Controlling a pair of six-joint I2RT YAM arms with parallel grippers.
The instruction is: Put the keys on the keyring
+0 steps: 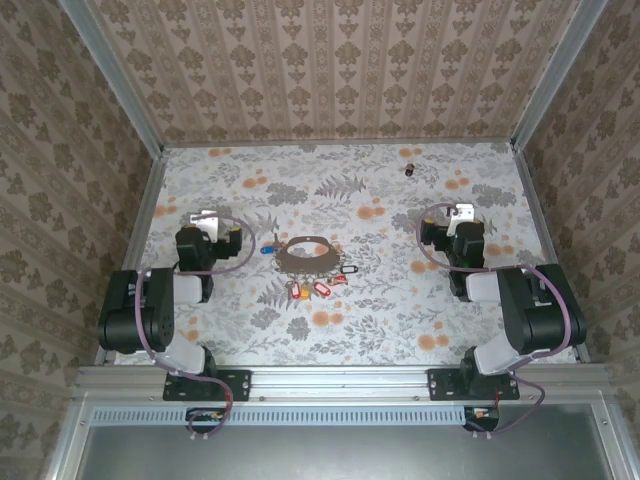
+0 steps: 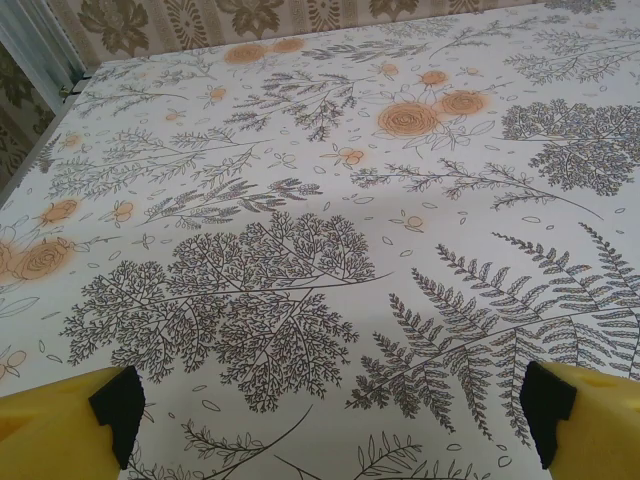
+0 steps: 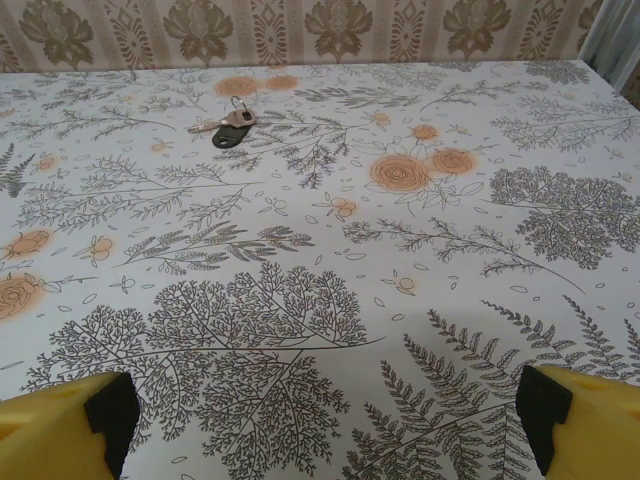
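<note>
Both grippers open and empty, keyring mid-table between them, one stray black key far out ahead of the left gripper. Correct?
Not quite. The stray black key lies far out ahead of the right gripper, not the left, as the right wrist view shows. The rest holds: the left gripper and the right are open and empty, and the keyring lies mid-table between them.
</note>
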